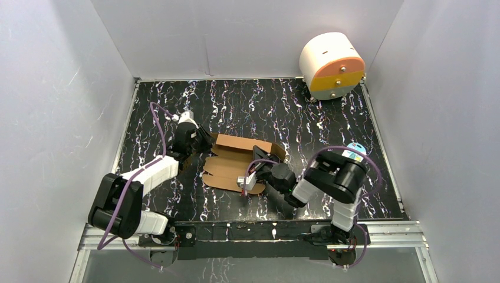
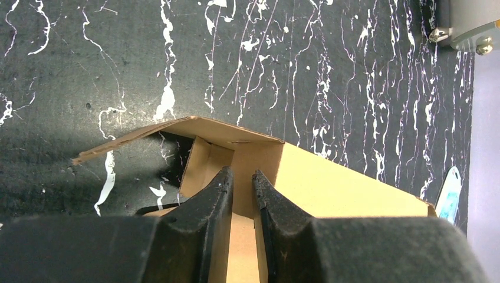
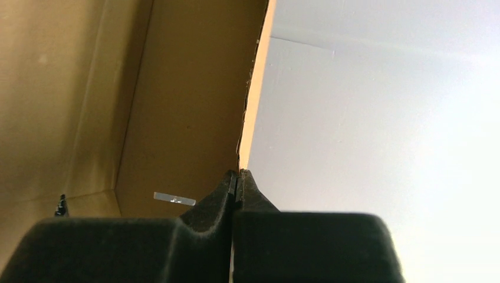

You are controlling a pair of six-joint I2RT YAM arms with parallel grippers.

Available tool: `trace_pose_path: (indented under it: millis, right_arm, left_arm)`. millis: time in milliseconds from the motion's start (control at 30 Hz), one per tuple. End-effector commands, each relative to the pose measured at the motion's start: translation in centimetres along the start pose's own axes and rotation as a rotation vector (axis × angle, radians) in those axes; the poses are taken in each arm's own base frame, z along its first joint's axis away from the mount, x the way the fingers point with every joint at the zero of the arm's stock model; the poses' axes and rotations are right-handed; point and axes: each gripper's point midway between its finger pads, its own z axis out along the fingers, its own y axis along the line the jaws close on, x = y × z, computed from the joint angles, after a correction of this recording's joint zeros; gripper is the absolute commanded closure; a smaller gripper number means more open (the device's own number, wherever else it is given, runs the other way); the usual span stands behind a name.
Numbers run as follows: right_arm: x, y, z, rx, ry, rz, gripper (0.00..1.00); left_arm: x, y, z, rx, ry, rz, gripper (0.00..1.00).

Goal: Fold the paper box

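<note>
The paper box (image 1: 233,162) is brown corrugated cardboard, partly folded, lying mid-table with its far wall raised. My left gripper (image 1: 205,143) sits at the box's left end. In the left wrist view its fingers (image 2: 242,177) stand a narrow gap apart, with a cardboard flap of the box (image 2: 330,183) filling that gap. My right gripper (image 1: 257,166) is at the box's right side. In the right wrist view its jaws (image 3: 237,173) are pressed together on the thin edge of a box wall (image 3: 177,88), which rises upward from the fingertips.
A white cylinder with an orange-and-yellow face (image 1: 332,65) lies at the back right corner, its edge also showing in the left wrist view (image 2: 466,23). White walls enclose the black marbled table (image 1: 247,106). A metal rail (image 1: 253,233) runs along the near edge.
</note>
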Motion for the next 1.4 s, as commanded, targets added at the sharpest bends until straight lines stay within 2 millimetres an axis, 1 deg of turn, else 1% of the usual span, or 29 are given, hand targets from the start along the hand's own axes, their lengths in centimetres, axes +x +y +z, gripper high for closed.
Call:
trace_pose_path:
  millis: [0, 200, 267, 433, 533, 633, 767, 1000, 1200, 1300, 1367]
  right_arm:
    - [-0.2, -4.3, -1.1, 0.265, 0.040, -0.104, 1.00]
    - [-0.6, -3.9, -0.7, 0.231, 0.028, -0.096, 1.00]
    - [-0.5, -4.0, -0.8, 0.228, 0.032, -0.096, 1.00]
    - [-0.5, -3.9, -0.8, 0.225, 0.035, -0.102, 1.00]
    - [-0.5, -4.0, -0.8, 0.225, 0.037, -0.108, 1.00]
    - [-0.5, -4.0, -0.8, 0.221, 0.036, -0.106, 1.00]
    - [-0.5, -4.4, -0.9, 0.222, 0.034, -0.104, 1.00]
    - [-0.6, -4.5, -0.9, 0.211, 0.028, -0.089, 1.00]
    - [-0.7, -4.3, -0.8, 0.198, 0.016, -0.074, 1.00]
    - [-0.8, -4.0, -0.6, 0.183, 0.013, -0.064, 1.00]
    - [-0.8, -3.7, -0.5, 0.168, 0.013, -0.058, 1.00]
  left_arm:
    - [-0.1, -0.2, -0.2, 0.018, -0.014, 0.003, 0.83]
    - [-0.1, 1.5, -0.7, -0.060, -0.031, 0.015, 0.82]
    - [-0.1, 1.8, -0.8, -0.067, -0.039, 0.015, 0.80]
    - [-0.1, 2.2, -0.8, -0.085, -0.037, 0.025, 0.78]
    - [0.0, 3.1, -0.8, -0.117, -0.043, 0.029, 0.75]
    - [0.0, 3.7, -0.8, -0.127, -0.040, 0.015, 0.74]
    - [0.3, 3.4, -0.4, -0.105, -0.023, -0.003, 0.73]
    - [1.5, 3.1, 1.2, -0.084, 0.027, -0.046, 0.74]
    - [2.5, 1.8, 2.3, -0.007, 0.071, -0.079, 0.74]
    - [2.5, 1.4, 2.5, 0.022, 0.070, -0.078, 0.74]
    - [2.3, 0.7, 2.4, 0.060, 0.067, -0.075, 0.75]
